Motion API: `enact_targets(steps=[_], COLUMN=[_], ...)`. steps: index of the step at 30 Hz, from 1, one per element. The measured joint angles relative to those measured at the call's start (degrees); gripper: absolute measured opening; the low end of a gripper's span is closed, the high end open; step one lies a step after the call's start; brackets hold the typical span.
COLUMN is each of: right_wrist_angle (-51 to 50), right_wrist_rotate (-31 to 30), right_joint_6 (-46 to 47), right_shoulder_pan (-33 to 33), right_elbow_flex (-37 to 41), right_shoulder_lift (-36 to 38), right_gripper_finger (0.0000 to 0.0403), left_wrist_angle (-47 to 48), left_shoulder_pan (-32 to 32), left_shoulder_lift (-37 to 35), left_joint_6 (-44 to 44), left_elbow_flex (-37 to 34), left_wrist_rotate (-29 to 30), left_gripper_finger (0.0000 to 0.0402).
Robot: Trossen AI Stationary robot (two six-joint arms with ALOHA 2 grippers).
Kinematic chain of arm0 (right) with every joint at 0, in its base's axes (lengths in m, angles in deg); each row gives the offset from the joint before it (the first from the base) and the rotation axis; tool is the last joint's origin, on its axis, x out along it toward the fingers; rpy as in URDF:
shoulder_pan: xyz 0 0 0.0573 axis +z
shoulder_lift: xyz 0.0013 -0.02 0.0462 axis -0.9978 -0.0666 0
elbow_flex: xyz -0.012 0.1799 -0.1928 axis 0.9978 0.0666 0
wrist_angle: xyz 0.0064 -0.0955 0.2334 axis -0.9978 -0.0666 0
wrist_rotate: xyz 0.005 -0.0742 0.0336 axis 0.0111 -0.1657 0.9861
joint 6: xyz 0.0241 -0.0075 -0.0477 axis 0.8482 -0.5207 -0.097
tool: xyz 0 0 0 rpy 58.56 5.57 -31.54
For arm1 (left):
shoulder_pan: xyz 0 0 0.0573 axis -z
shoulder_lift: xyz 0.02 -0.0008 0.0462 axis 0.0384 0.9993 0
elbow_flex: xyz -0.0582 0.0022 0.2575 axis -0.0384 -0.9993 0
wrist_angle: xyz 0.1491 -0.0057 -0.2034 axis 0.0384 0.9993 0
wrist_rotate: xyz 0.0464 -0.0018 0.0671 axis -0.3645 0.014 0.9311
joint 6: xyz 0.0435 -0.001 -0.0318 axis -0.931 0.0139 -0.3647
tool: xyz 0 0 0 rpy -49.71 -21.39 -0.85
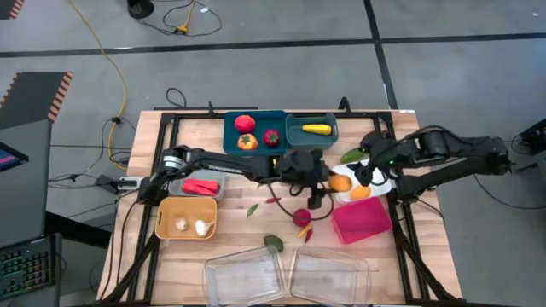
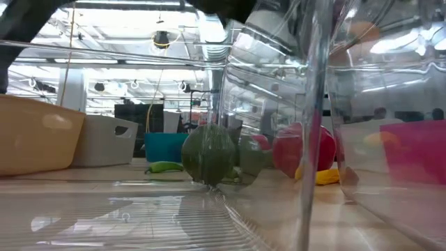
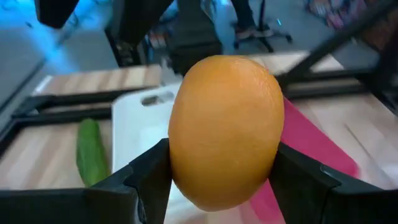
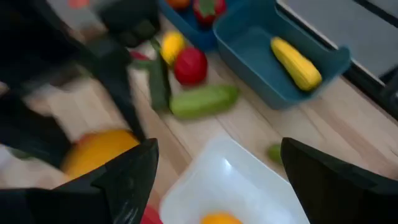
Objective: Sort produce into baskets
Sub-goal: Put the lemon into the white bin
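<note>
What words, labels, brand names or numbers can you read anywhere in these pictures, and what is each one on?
None can be read.
Bins, e.g. the white bin and the magenta bin: no label shows.
Orange fruit between the left gripper's jaws: plain skin, no sticker.
Monitor beside the table: lit, but too small to read.

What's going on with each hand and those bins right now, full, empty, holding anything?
Left end effector: shut on orange fruit.
Right end effector: open, empty, above white bin.
Magenta bin: empty.
Clear trays: empty.
Tan bin: holds two white pieces.
</note>
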Motion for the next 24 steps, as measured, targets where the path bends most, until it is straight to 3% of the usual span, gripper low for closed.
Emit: enact_targets(steps=[11,17,24], right_wrist_angle=[5.0,5.9,5.9], right_wrist_rotate=[0.1,0.2,0.2], right_joint_6=[-0.2,-0.2,-0.3], right_shoulder_pan=[0.0,0.0,0.0], right_elbow_flex=[0.0,0.0,0.0], right_shoulder_lift=[2.6,2.4,2.2], right_gripper_finger=[0.0366,0.0366,0.0366], left_wrist_angle=[-21.1,-19.4,-12.9], left_shoulder_pan=[-1.4,-1.2,-1.4], left_shoulder_lift=[9.8,14.2,14.4], left_joint_6=[0.0,0.9,2.7], left_elbow_flex=[0.0,4.2,8.0], left_wrist_rotate=[4.1,5.4,8.5], left_gripper_finger=[0.0218,0.0222,0.0274])
